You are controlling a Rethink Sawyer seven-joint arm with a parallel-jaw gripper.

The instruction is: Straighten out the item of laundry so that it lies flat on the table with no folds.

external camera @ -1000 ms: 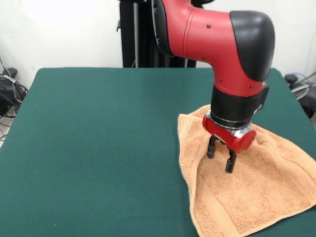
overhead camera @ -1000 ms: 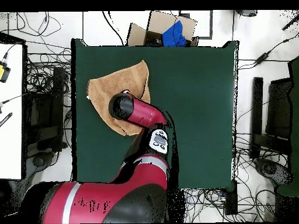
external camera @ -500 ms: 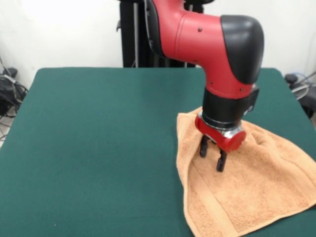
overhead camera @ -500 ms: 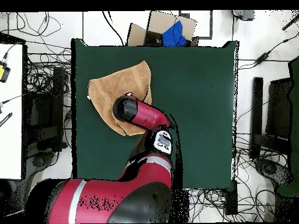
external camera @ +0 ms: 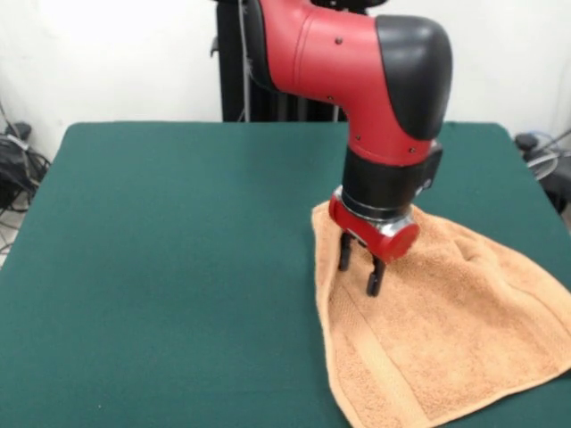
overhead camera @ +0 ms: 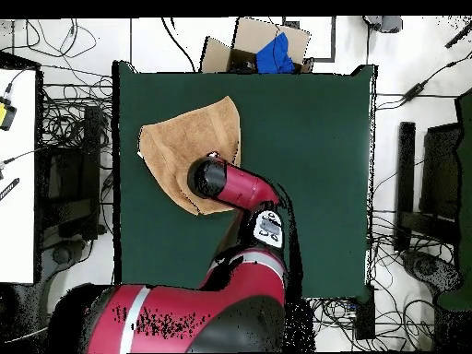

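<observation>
Towel [external camera: 446, 330] lies rumpled by the table's [external camera: 178, 267] right edge in the front view — one corner toward the near edge. Gripper [external camera: 359, 267] stands over its left border, fingers apart — tips at the cloth.

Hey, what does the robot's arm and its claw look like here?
The arm has glossy red rounded shells with a black cap at the elbow, then a black cylindrical wrist ending in a red collar with a silver ring. The claw has two short black fingers.

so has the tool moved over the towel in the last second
Yes. In the front view the tool has slid left, toward the towel's left edge and a little toward the table's far side. It is open, its tips at the cloth.
</observation>
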